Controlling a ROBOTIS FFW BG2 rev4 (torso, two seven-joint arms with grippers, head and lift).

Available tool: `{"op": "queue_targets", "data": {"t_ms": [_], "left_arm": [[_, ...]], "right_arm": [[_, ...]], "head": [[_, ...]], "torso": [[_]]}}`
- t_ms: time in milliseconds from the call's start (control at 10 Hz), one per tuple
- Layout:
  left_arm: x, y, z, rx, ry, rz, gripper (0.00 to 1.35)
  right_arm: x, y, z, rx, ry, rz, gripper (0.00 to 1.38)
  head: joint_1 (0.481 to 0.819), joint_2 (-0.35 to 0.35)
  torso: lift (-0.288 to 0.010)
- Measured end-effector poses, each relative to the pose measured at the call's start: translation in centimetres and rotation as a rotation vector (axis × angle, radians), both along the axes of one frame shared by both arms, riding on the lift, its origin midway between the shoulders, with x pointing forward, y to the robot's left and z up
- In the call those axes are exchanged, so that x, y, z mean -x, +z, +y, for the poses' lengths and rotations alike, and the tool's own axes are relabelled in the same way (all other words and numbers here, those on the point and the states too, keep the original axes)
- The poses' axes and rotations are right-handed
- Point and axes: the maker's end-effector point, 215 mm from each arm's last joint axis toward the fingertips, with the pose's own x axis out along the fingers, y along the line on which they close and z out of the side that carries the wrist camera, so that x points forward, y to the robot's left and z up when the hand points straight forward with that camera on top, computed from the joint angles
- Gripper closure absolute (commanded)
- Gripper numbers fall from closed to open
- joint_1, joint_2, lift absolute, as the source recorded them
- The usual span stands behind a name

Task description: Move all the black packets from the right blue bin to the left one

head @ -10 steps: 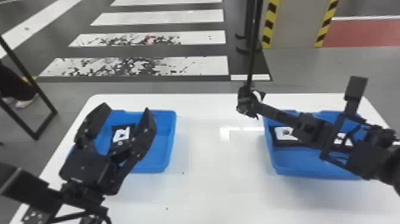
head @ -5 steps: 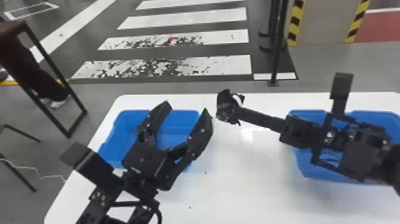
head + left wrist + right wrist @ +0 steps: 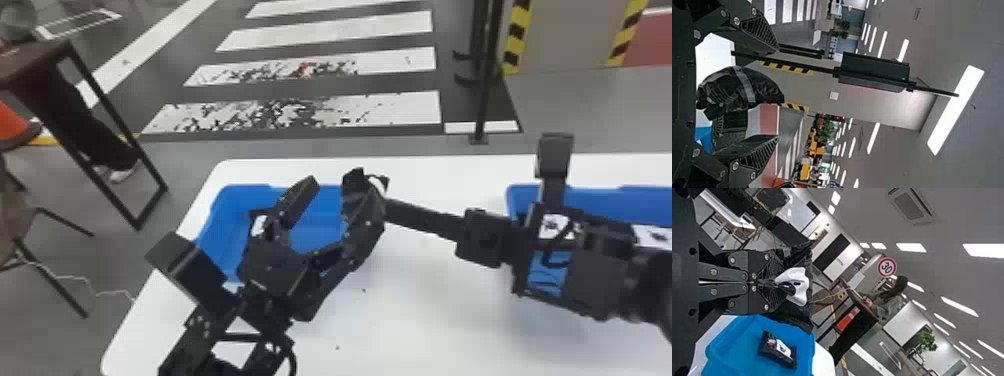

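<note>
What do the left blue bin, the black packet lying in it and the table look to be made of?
Left blue bin: probably molded plastic, smooth, evenly coloured, rounded corners.
Black packet: likely thin plastic or foil film, creased with slight glints.
Table: perhaps laminate or plastic; smooth, white, softly reflective.

Table [image 3: 430, 330] is viewed forward-down from head, room [image 3: 954, 39] outward from wrists; left bin [image 3: 220, 235] is shared by head and nearer right wrist views.
</note>
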Motion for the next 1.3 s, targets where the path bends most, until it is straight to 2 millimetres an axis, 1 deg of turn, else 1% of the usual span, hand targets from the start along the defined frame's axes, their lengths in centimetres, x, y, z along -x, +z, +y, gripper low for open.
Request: {"op": "queue_targets", "data": {"t_ms": [100,200,300,400,500,600,700,900,1000,1100,1200,1300], "left_arm": [[0.0,-0.1,0.0,0.0,0.001,0.002,0.29],[0.0,-0.1,0.2,-0.002,0.003,0.004,0.39],[-0.1,-0.4,0.3,-0.006,0.007,0.011,0.59],[-0.1,-0.8,0.6,-0.01,0.011,0.023,0.74],[-0.2,-1.1,0.7,-0.024,0.016,0.032,1.08],[-0.2,-1.5,0.9,-0.043,0.02,0.052,1.19],[-0.1,-1.6,1.1,-0.062,0.027,0.069,1.21],[0.0,-0.8,1.4,-0.091,0.041,0.05,1.21],[0.0,-0.5,1.6,-0.095,0.05,0.043,1.21],[0.1,-0.1,1.9,-0.094,0.061,0.03,1.21],[0.0,0.4,2.5,-0.093,0.085,0.017,1.21],[-0.5,0.5,3.8,-0.102,0.125,0.01,1.21]], "right_arm": [[0.7,0.2,0.7,-0.007,0.019,0.002,1.17],[1.3,0.1,1.3,-0.011,0.037,0.008,1.17],[1.8,0.0,1.7,-0.016,0.051,0.016,1.17],[2.1,0.0,2.0,-0.018,0.059,0.02,1.17],[2.3,0.1,2.1,-0.022,0.063,0.021,1.17],[2.3,0.3,2.1,-0.029,0.061,0.019,1.17],[2.1,0.6,2.0,-0.037,0.056,0.013,1.17],[1.7,1.2,1.9,-0.055,0.045,0.004,1.16],[1.5,1.3,1.8,-0.061,0.038,0.003,1.03],[1.3,1.3,1.7,-0.066,0.031,0.004,0.66],[1.2,1.0,1.6,-0.066,0.025,0.009,0.25],[1.4,0.4,1.5,-0.062,0.022,0.019,0.08]], "head": [[0.695,0.267],[0.695,0.278],[0.695,0.284],[0.695,0.293],[0.695,0.298],[0.695,0.3],[0.695,0.301],[0.695,0.303],[0.695,0.304],[0.695,0.306],[0.695,0.308],[0.695,0.319]], "torso": [[-0.14],[-0.14],[-0.14],[-0.14],[-0.14],[-0.14],[-0.14],[-0.14],[-0.14],[-0.14],[-0.14],[-0.14]]}}
